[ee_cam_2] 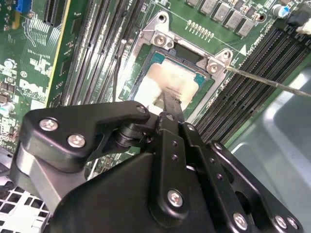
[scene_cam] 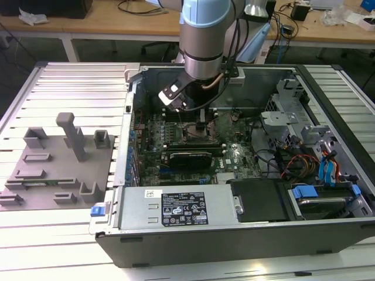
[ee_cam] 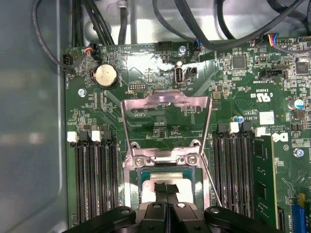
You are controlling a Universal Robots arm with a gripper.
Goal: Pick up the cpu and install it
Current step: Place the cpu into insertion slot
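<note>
Inside computer case (scene_cam: pixel 234 246) | cpu (ee_cam_2: pixel 167 77) lies in socket (ee_cam_2: pixel 160 39), load plate (ee_cam: pixel 167 103) raised | gripper (ee_cam: pixel 166 187) fingers (ee_cam: pixel 160 190) closed together over cpu | fixture tray (scene_cam: pixel 53 172) at case's 9 o'clock, exterior view

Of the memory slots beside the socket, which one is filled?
The slot holding the green module, farthest from the socket; all other slots are empty and black.

Cpu (ee_cam_2: pixel 170 80) top silvery metal, smeared dull. Gripper (ee_cam_2: pixel 171 99) matt black, shiny screws. Socket frame (ee_cam: pixel 165 156) bare bright metal. Tray (scene_cam: pixel 58 167), exterior view, 9 o'clock of case (scene_cam: pixel 234 237): matt grey plastic.
</note>
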